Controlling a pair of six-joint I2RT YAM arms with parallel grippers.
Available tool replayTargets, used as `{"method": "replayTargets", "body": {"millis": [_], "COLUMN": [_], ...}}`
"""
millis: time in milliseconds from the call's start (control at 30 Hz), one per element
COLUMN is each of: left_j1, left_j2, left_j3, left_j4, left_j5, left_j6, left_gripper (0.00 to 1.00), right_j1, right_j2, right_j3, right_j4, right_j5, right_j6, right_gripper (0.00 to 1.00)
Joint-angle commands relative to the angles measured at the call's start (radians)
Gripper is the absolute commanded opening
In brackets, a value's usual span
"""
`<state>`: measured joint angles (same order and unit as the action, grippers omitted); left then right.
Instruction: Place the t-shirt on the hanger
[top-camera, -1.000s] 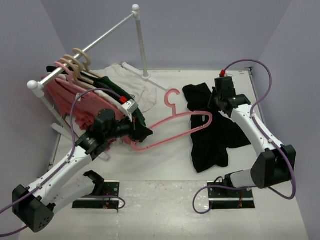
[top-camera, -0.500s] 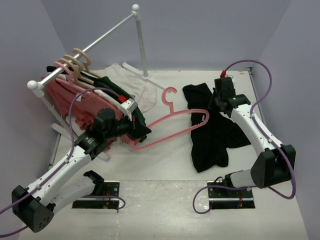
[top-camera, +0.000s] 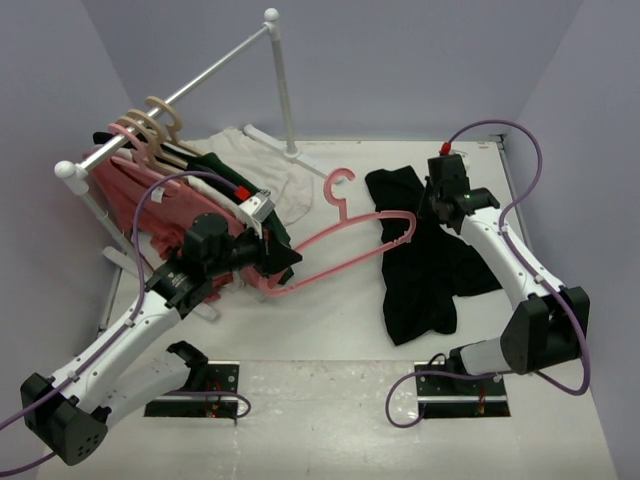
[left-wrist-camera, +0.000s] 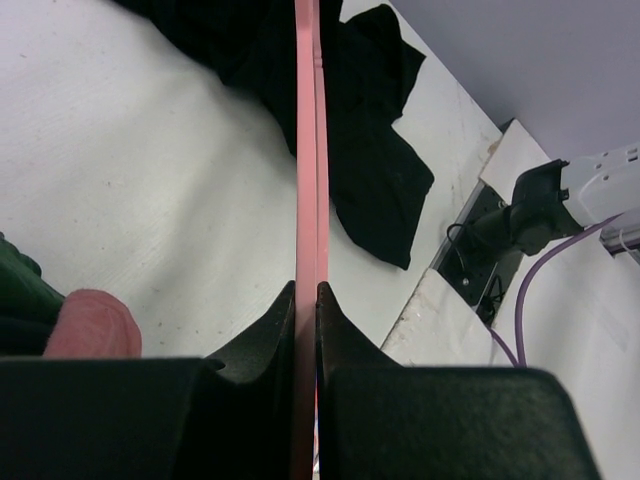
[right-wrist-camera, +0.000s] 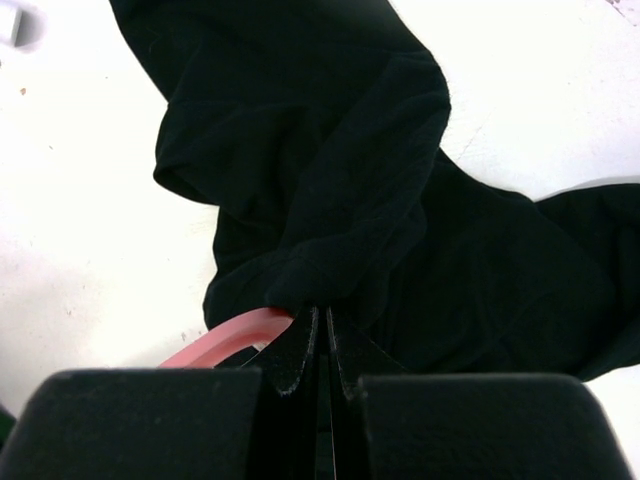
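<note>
The black t-shirt (top-camera: 425, 265) lies crumpled on the white table at the right; it also shows in the right wrist view (right-wrist-camera: 400, 200) and the left wrist view (left-wrist-camera: 370, 150). The pink hanger (top-camera: 340, 235) is held above the table, its right end at the shirt's edge. My left gripper (top-camera: 275, 258) is shut on the hanger's upper left arm. My right gripper (top-camera: 432, 205) is shut on a fold of the t-shirt (right-wrist-camera: 322, 290), right beside the hanger's curved end (right-wrist-camera: 235, 335).
A clothes rail (top-camera: 190, 90) stands at the back left with a salmon-pink shirt (top-camera: 150, 205), a dark green shirt (top-camera: 270, 225) and beige hangers (top-camera: 160, 120). A white cloth (top-camera: 275, 175) lies by its post (top-camera: 285, 90). Table edge and arm bases (top-camera: 455, 395) are near.
The left gripper has lifted and drawn the hanger slightly up and left; its right end has risen at the shirt's edge. The right gripper has stayed on the shirt fold.
</note>
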<state>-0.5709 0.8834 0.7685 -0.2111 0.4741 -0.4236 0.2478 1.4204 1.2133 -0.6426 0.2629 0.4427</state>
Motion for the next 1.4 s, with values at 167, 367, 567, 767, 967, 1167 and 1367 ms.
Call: {"method": "replayTargets", "body": {"millis": [167, 367, 567, 767, 967, 1167, 1367], "left_j1": [-0.004, -0.059, -0.093, -0.098, -0.101, -0.101, -0.101], "left_j2": [0.018, 0.101, 0.115, 0.129, 0.136, 0.08, 0.062], "left_j3": [-0.046, -0.116, -0.176, -0.227, -0.213, -0.064, 0.013], "left_j4": [0.222, 0.494, 0.641, 0.792, 0.869, 0.707, 0.509], "left_j5": [0.031, 0.067, 0.008, 0.054, 0.034, -0.018, -0.203], "left_j6": [-0.053, -0.149, -0.153, -0.156, -0.165, -0.057, -0.051], "left_gripper": [0.0, 0.0, 0.0, 0.0, 0.0, 0.0, 0.0], "right_j1": [0.004, 0.005, 0.005, 0.007, 0.127, 0.188, 0.194], "right_j2": [-0.031, -0.036, -0.054, -0.01, -0.013, -0.066, -0.123], "right_j3": [0.029, 0.033, 0.082, 0.265, 0.384, 0.495, 0.45], "right_j4": [0.016, 0.033, 0.032, -0.063, -0.102, -0.117, -0.119], "right_j5": [-0.122, -0.2, -0.254, -0.246, -0.391, -0.557, -0.429], "right_j6": [0.013, 0.036, 0.036, -0.008, -0.028, 0.001, 0.044], "right_gripper": [0.0, 0.0, 0.0, 0.0, 0.0, 0.0, 0.0]}}
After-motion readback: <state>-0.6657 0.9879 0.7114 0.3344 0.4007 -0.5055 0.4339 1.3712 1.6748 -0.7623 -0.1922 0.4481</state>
